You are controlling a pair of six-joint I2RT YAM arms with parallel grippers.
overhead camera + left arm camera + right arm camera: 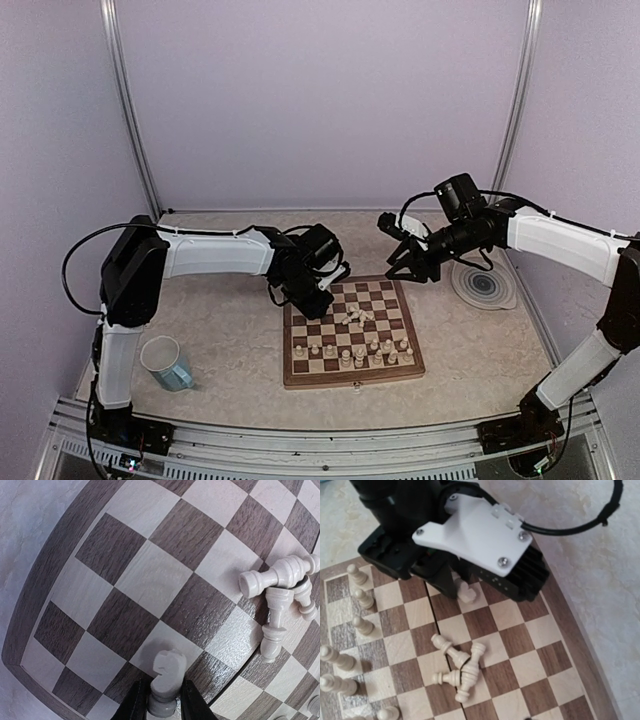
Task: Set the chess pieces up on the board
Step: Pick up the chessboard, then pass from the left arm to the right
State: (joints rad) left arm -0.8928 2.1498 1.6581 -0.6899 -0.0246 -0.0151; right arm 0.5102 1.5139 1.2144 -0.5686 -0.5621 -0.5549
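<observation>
Knight held near the middle of the board's left edge

Your left gripper (166, 706) is closed on a knight (168, 672), with one finger on each side of its foot. The knight is tipped over, on or just over a light square near the middle of the board's left edge.

The left arm (215, 252) reaches in over the board's left edge, with the wrist bent so the fingers point down.

A pile of fallen pieces (358, 317) lies in the middle of the board. More pieces (352, 353) stand in rows at its near edge.

Your right gripper (405, 268) hangs above the board's far right corner, jaws a little apart and holding nothing. I think it is there to keep out of the way.
</observation>
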